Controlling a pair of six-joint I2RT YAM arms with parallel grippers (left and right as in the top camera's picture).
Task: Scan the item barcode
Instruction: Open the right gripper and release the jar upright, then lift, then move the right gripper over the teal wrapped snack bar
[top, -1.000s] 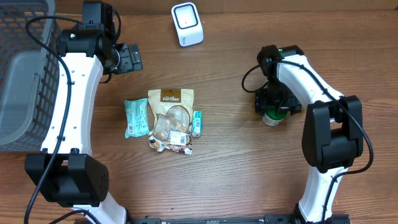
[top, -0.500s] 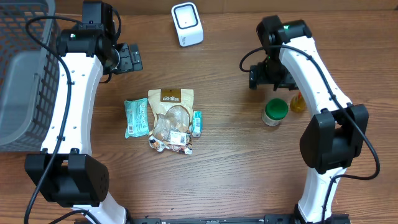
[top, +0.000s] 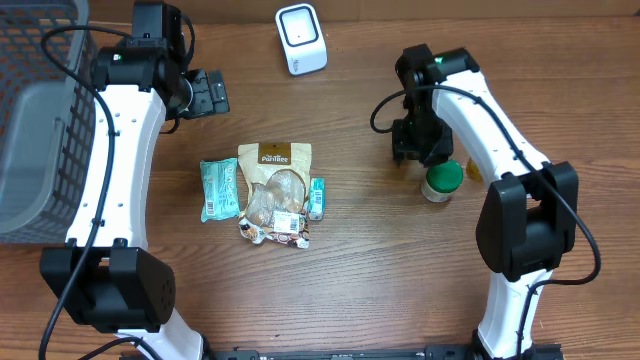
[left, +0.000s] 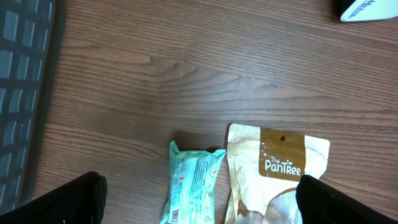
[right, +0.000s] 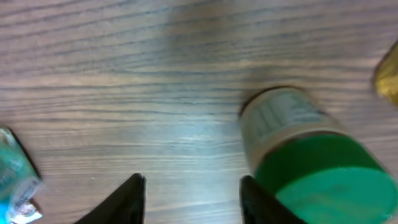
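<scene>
- Right gripper (right: 191, 196): the jaws stand apart with bare wood between them; nothing is clamped. It hangs above the table just left of the green-lidded jar (right: 311, 158).
- Green-lidded jar: upright on the table (top: 360, 250), just beside the right fingertips (right: 127, 199); whether it touches them cannot be told. A yellow object (top: 474, 170) lies just beyond it, mostly hidden by the arm.
- Left gripper (left: 196, 199): the jaws are spread wide and hold nothing. It hovers near the far left of the table, beyond the snack items.
- Brown pouch (top: 276, 192): lies flat at the table's centre, printed side up, a barcode label near its lower end.
- Teal packet (top: 218, 188): lies just left of the pouch, touching its edge.
- Small teal sachet (top: 316, 197): lies against the pouch's right edge.
- Scanner (top: 301, 38): a white unit at the far edge of the table, well apart from both grippers.
- Grey basket (top: 40, 120): stands at the left edge.
</scene>
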